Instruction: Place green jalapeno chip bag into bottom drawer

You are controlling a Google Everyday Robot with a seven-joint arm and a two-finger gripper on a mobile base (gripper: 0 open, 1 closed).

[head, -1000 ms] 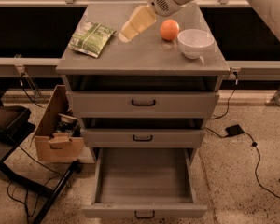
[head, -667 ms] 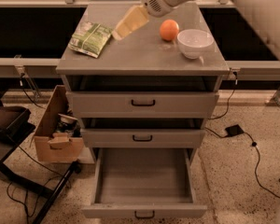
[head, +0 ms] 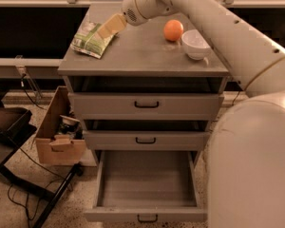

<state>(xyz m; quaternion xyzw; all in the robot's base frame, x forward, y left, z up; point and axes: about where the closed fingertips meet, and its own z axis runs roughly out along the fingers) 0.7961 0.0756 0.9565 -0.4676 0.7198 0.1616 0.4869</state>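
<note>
txt: none legible | green jalapeno chip bag (head: 91, 39): print unreadable | gripper (head: 111, 26): at bag's upper-right edge

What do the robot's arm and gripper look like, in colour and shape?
The arm is thick, rounded and cream-white, with a few small dark dots along it and a thin ring seam near the big joint. No cables show on it. The gripper, over the chip bag on the cabinet, is tan and flat, on a round white wrist.
</note>
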